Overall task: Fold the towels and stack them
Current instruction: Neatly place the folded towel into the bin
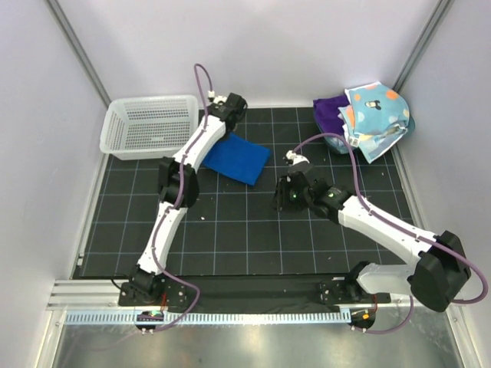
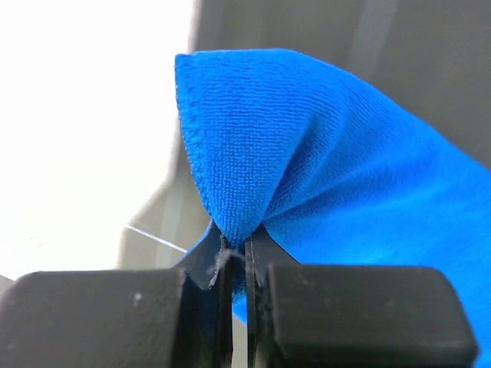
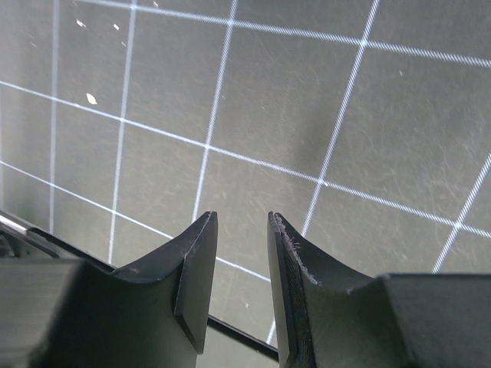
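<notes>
The left tool [image 2: 239,257] is clenched on the blue towel [image 2: 330,161] near a corner. The towel seems soft, light and limp, best taken at corners. The right tool [image 3: 239,226] hangs released over the desk [image 3: 383,115].

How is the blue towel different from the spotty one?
The blue towel is plain; the spotty towel has orange and blue dots. The blue towel lies on the mat, an edge pinched by the left gripper; the spotty towel sits heaped in the far right corner, untouched. Both are cloth.

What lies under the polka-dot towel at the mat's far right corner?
A purple towel pokes out from beneath the polka-dot towel on its left. How far it extends, and anything else below, is covered.
</notes>
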Controlling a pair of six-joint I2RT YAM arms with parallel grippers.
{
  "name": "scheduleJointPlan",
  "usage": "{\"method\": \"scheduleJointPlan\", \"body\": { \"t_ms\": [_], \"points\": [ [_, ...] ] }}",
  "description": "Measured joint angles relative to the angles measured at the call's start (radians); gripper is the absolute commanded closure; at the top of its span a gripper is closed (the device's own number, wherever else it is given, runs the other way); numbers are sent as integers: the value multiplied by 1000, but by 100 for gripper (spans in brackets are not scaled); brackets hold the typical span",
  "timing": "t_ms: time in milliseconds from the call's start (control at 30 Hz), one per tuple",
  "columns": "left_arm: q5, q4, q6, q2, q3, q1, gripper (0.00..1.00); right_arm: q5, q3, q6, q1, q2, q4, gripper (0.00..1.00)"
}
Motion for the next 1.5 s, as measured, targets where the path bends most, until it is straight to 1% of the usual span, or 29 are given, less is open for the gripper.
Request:
{"method": "scheduleJointPlan", "body": {
  "t_ms": [100, 233, 467, 600, 700, 1167, 1367, 1500],
  "points": [
    [-45, 21, 36, -15, -38, 50, 100, 0, -3, -8, 0, 0, -23, 60],
    [-72, 50, 102, -15, -17, 96, 100, 0, -3, -21, 0, 8, -34, 60],
    [-87, 170, 211, -63, -11, 62, 100, -1, -3, -26, 0, 93, -30, 60],
    [-85, 235, 249, -104, -10, 48, 100, 0, -3, -26, 0, 103, -29, 60],
    [-84, 260, 264, -120, 3, 60, 100, 0, -3, -26, 0, 103, -29, 60],
    [-29, 272, 267, -198, -2, 239, 100, 8, -33, -24, 0, 132, -29, 61],
    [-16, 274, 272, -224, -28, 308, 100, 8, -38, -23, 0, 136, -29, 61],
    [-14, 293, 293, -226, -78, 344, 100, 8, -39, -23, 0, 136, -29, 61]
  ]
}}
